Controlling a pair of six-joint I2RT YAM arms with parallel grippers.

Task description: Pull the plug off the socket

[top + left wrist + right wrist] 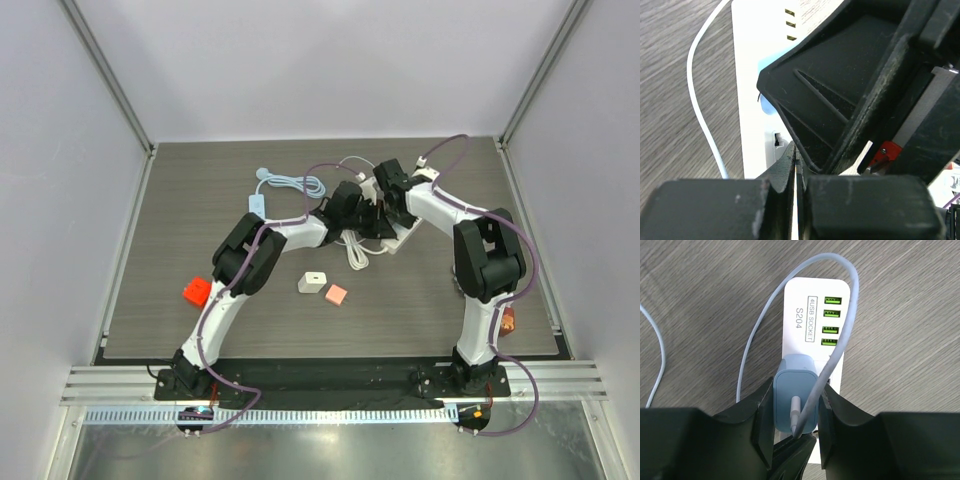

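Observation:
A white power strip [815, 305] with green USB ports lies on the dark wood table. A light-blue plug [792, 382] sits in its socket, with a pale cable [842, 335] looping off it. My right gripper [794, 402] is shut on the plug, one finger on each side. My left gripper [796, 155] is shut and empty, its tip resting on the strip [752, 75] right beside the plug [766, 103]. In the top view both grippers, left [362, 222] and right [386, 210], meet over the strip [402, 243], and the plug is hidden.
A red block [196, 291], a white block [312, 283] and a pink block [336, 294] lie near the table's front left. Coiled pale cable [300, 185] with a white adapter [258, 204] lies behind the left arm. A thin white cable [700, 100] runs beside the strip.

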